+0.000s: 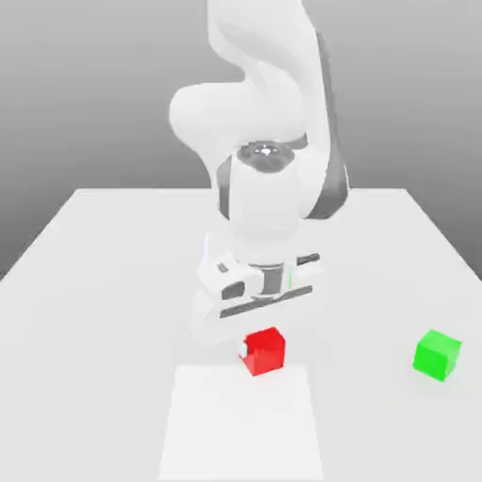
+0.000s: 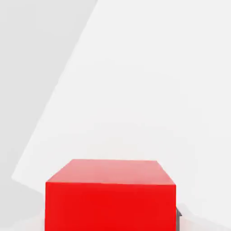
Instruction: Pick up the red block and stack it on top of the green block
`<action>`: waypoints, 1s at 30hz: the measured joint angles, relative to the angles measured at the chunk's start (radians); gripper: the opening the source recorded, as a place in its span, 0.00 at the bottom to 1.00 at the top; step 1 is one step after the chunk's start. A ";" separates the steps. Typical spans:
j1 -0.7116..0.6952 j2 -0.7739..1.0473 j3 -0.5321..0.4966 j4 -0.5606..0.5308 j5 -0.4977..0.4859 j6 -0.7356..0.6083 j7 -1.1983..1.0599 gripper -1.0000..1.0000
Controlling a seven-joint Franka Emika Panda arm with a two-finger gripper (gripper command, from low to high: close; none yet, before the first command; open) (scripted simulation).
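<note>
Risk at this stage centres on the red block (image 1: 265,350), which sits at the near middle of the table (image 1: 85,245), directly under the arm's wrist and apart from the green block (image 1: 437,354), which rests well off toward the exterior view's right. Should the grip be off-centre or shallow, the cube could pivot or slip free on the lift. A tilted cube would then land askew on the green one and could slide off, or nudge it out of place. In the hand view the red block (image 2: 110,194) fills the near field squarely, suggesting fair alignment. The claw (image 1: 252,350) is closed down about the red block, with a finger (image 1: 244,351) showing pale against its side; it appears to have hold of the cube, which is not visibly lifted.
</note>
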 joint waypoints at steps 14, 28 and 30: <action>0.375 0.046 0.207 0.213 0.025 -0.166 -0.392 0.00; 0.526 0.265 0.192 0.294 -0.079 -0.033 -0.441 1.00; 0.527 0.278 0.189 0.295 -0.086 -0.021 -0.437 1.00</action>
